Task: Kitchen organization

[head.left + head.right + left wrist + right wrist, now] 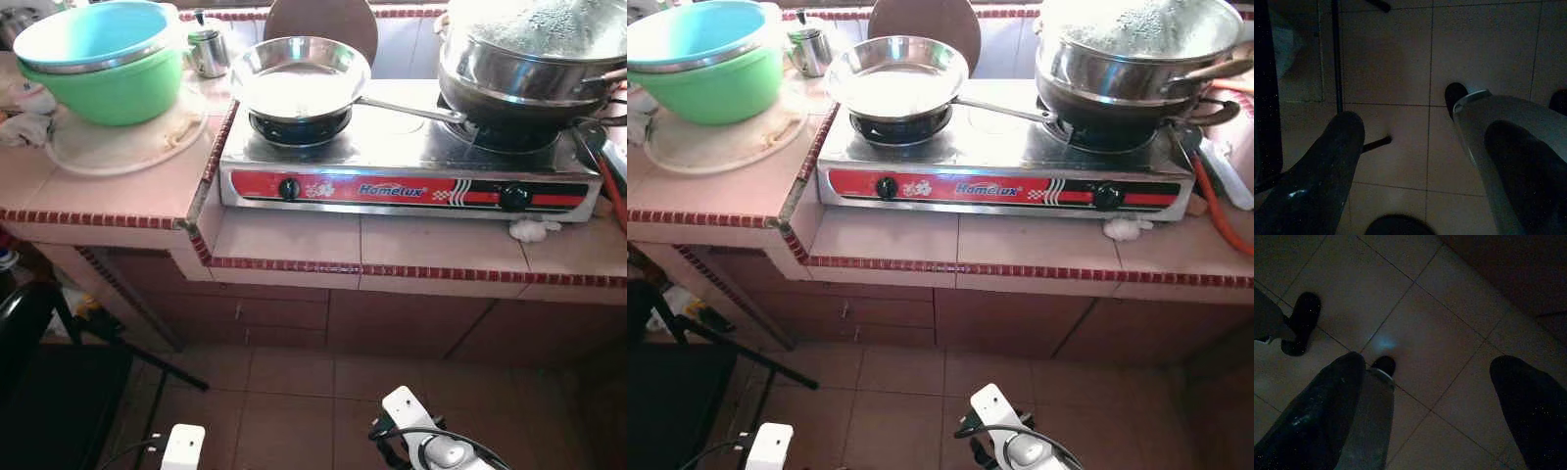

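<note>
Both arms are hanging low at the bottom of the head views, nearest the camera: left arm [183,447], right arm [431,446], above the brown floor tiles [294,392] and well short of the counter.

Task's things are sitting up on the tiled counter [294,235]: a two-burner stove [407,181] with an empty steel frying pan [299,78] on its left burner and a big lidded steel pot [534,59] on its right burner. Left of the stove, on the raised counter section, a blue basin is nesting in a green basin [108,83] on a round white tray [127,142], with a small steel kettle [208,44] behind. A white crumpled scrap [534,230] is lying just in front of the stove's right end.

Risks, as I'm judging them:
- pan handle is pointing toward the pot; a careless reach could be swinging the pan off the burner
- pot looks heavy and is topped with a clear lid covered in water droplets; a tip could be spilling it
- black stand [98,333] on the left could be snagging the left arm

Fingers: left gripper [1415,166] is spread wide, holding nothing, floor, a stand foot and a person's leg and shoe showing between the fingers. Right gripper [1425,401] is likewise wide apart, empty, touching nothing.
</note>
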